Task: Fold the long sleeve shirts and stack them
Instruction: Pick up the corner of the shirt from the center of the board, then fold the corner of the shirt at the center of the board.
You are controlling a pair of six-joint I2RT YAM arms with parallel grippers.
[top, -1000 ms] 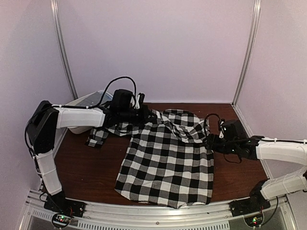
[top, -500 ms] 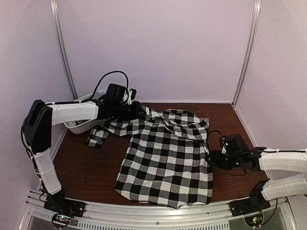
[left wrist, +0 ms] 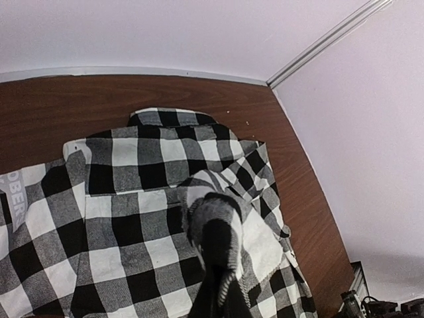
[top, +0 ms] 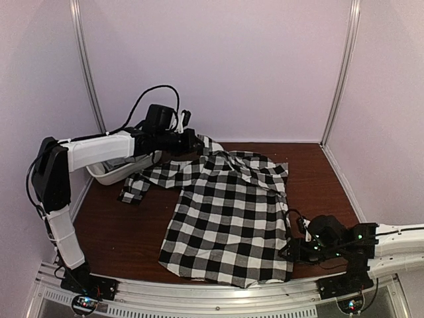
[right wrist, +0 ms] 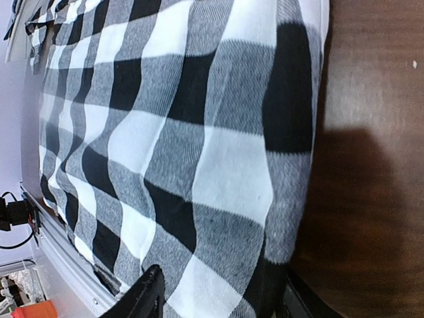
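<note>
One of the long sleeve shirts, the black-and-white checked one (top: 228, 218), lies spread on the brown table, collar towards the back. My left gripper (top: 192, 142) is at the back, shut on a bunched fold of the checked shirt (left wrist: 126, 199) near the collar and holding it raised; in the left wrist view, cloth wraps over that gripper (left wrist: 222, 301). My right gripper (top: 291, 252) is low at the shirt's near right corner. It is open, its fingers (right wrist: 149, 295) straddling the side edge of the checked cloth (right wrist: 199, 132).
A white oval tub (top: 109, 173) stands at the back left under the left arm. A shirt sleeve (top: 136, 189) trails left from the body. Bare brown table (top: 119, 232) lies to the left and right of the shirt. A metal rail (top: 212, 298) runs along the near edge.
My right arm has come down the shirt's right side, from near the shoulder to the near hem corner, its jaws narrowing. My left gripper has lifted its cloth up and back.
</note>
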